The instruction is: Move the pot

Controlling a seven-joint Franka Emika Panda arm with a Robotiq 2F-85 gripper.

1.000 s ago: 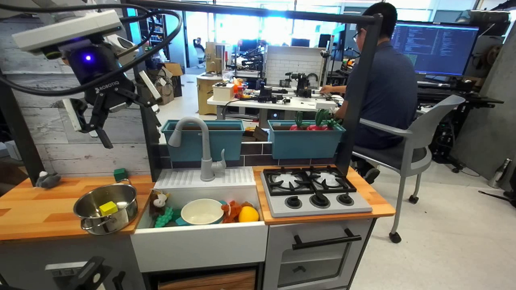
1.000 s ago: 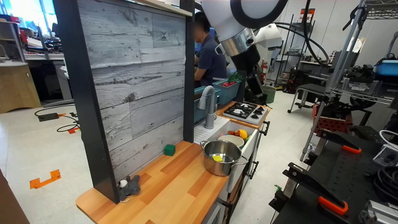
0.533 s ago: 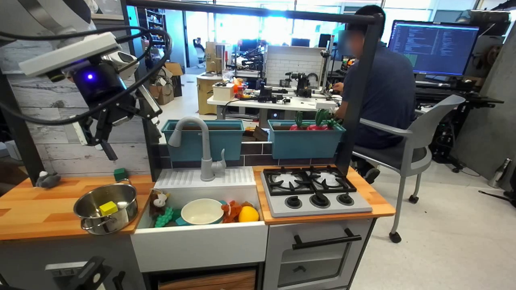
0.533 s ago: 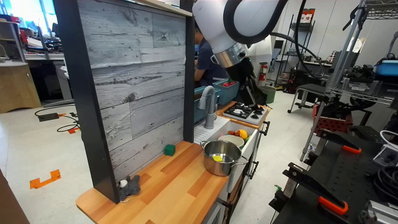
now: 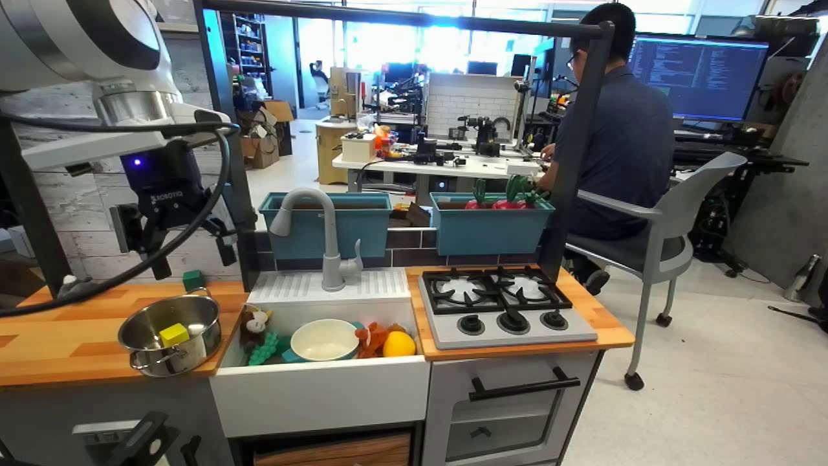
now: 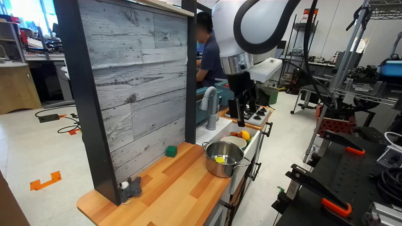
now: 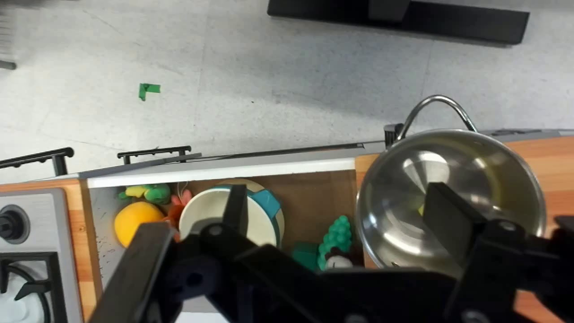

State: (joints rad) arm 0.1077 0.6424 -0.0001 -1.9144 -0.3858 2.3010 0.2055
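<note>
We see the tool (image 5: pixel 194 259) lower and more upright than half a second ago.
Its jaws stand wide apart, released; the pot (image 6: pixel 230 158), unmoved, rests at the front corner of the desk (image 6: pixel 176 188), beside the sink (image 5: pixel 317 401), a yellow block (image 6: pixel 220 159) inside.

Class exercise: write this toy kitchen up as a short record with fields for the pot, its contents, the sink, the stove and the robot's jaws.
pot: silver, two handles, upright on the wooden counter beside the sink
contents: yellow block
sink: white bowl, yellow ball, bumpy green toy, among others
stove: across the sink from the pot
jaws: open, holding nothing, higher than the pot, not touching it
</note>
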